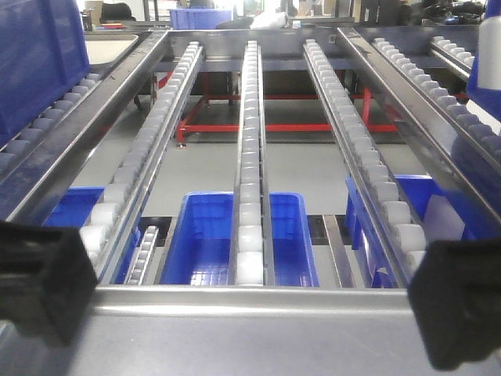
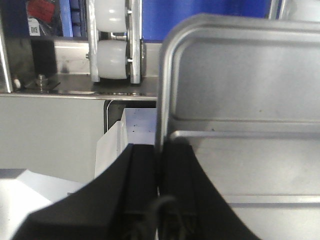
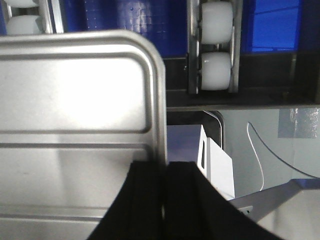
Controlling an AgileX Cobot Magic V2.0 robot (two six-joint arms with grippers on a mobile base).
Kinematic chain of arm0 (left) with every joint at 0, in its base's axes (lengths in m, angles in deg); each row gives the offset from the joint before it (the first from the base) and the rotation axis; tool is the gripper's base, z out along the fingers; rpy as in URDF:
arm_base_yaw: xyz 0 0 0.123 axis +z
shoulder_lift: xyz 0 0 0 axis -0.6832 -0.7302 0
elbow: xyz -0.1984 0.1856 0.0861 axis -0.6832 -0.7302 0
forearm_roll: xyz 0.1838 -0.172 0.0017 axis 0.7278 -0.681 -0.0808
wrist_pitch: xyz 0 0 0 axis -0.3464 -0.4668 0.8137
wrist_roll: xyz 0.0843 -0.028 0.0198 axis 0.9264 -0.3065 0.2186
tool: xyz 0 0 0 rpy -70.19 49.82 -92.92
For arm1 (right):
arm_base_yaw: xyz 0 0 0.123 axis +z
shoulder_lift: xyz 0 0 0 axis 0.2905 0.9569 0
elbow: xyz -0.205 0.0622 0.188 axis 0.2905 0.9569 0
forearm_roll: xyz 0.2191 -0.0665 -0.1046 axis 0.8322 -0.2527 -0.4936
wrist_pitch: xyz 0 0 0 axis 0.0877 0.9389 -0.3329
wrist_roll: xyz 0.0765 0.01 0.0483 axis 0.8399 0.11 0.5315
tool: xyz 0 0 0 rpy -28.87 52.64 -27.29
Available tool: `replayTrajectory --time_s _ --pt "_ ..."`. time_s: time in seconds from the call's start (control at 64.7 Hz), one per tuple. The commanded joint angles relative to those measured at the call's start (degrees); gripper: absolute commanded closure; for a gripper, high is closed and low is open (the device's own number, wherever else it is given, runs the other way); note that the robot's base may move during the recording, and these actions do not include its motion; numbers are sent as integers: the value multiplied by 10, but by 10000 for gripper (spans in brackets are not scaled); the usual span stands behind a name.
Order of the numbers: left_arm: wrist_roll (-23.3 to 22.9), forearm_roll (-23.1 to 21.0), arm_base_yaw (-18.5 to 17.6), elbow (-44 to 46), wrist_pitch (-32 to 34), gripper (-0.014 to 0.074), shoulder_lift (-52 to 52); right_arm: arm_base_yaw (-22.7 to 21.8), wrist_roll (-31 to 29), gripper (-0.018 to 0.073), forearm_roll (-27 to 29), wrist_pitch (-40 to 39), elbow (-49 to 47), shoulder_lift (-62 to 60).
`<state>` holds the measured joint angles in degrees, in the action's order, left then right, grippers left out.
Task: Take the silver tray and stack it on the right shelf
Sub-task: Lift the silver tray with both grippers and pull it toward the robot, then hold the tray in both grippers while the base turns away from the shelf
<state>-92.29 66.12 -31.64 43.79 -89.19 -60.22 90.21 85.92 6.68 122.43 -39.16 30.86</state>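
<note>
Left pincer (image 2: 159, 200) and right pincer (image 3: 165, 200) clamp silver tray (image 2: 240, 75) by its 2 ends; long axis parallel to shelf (image 1: 250, 298) front, just ahead.

Matt black: left pincer (image 2: 159, 195), right pincer (image 3: 165, 200). Between them, tray (image 2: 240, 75): shiny silver, plain, pale glare patch. Just beyond pincers, rollers (image 2: 111, 57): white. Beyond and below, bins (image 1: 205, 243): bright blue, grid pattern on floor. Far beyond, frame (image 1: 235, 127): red.
</note>
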Motion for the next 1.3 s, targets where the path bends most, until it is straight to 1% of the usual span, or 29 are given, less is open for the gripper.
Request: replayTrajectory --time_s 0.0,0.433,0.634,1.005,1.283 --pt "-3 6 -5 11 -19 696 15 1 5 503 -25 14 -14 -12" --pt "-3 6 -5 11 -58 697 15 1 5 503 -25 23 -14 -12" --pt "-3 6 -5 11 -93 697 15 1 5 503 -25 26 -14 -12" --pt "-3 6 -5 11 -177 697 15 1 5 503 -25 26 -14 -12" --pt "-3 6 -5 12 -177 697 15 1 5 503 -25 26 -14 -12"
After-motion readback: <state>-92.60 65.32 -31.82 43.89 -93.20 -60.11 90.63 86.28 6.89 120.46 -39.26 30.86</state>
